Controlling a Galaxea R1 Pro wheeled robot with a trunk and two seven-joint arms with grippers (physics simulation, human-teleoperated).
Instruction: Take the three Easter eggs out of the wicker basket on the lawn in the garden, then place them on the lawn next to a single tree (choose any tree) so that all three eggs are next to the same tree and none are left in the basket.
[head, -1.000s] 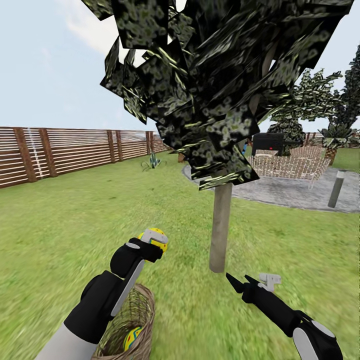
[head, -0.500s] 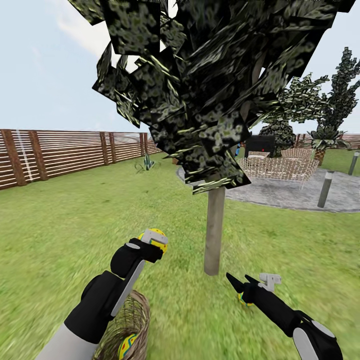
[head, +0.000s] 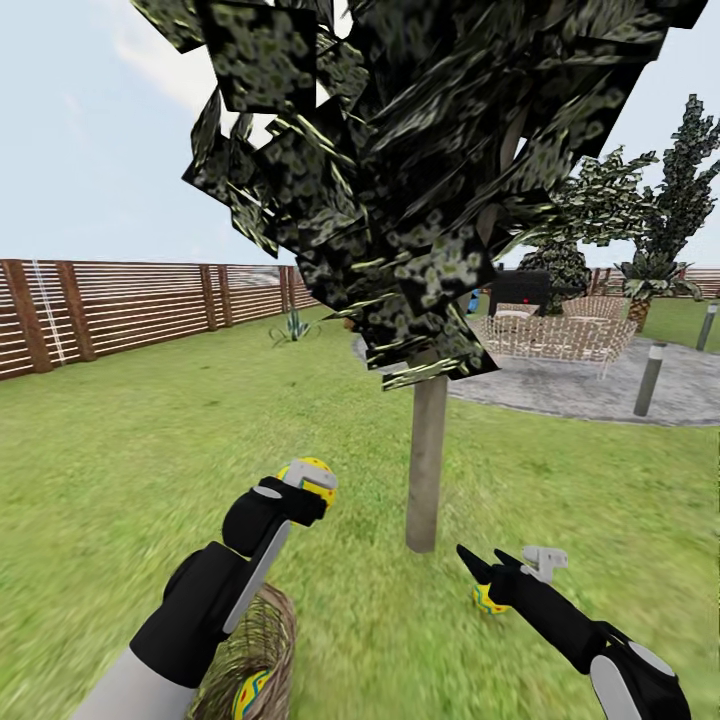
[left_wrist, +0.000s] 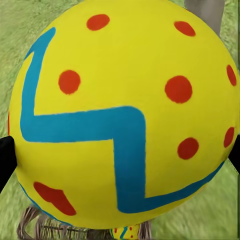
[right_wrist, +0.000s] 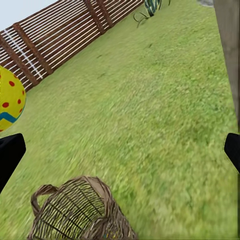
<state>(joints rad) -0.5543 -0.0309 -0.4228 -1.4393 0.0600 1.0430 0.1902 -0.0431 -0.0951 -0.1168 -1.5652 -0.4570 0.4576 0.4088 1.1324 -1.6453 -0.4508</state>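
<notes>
My left gripper (head: 308, 487) is shut on a yellow Easter egg (head: 314, 473) with a blue zigzag and red dots (left_wrist: 120, 110), held above the lawn (head: 130, 450) left of the tree's trunk (head: 427, 460). Below that arm stands the wicker basket (head: 262, 640) with a second egg (head: 250, 692) inside. My right gripper (head: 480, 556) is open, low over the grass right of the trunk's foot. A third egg (head: 487, 600) lies on the grass just under it. In the right wrist view I see the basket (right_wrist: 80, 210), the held egg (right_wrist: 10, 100) and the trunk (right_wrist: 230, 50).
A brown slat fence (head: 120, 300) runs along the left. Behind the tree lies a grey paved patio (head: 560, 390) with pale woven seats (head: 545, 335) and a short post (head: 650, 380). More trees (head: 680, 200) stand at the far right. Open grass stretches left of the trunk.
The whole head view has shifted, so the tree sits a little further left. The egg on the grass under my right gripper has come into sight. My left gripper still holds its egg.
</notes>
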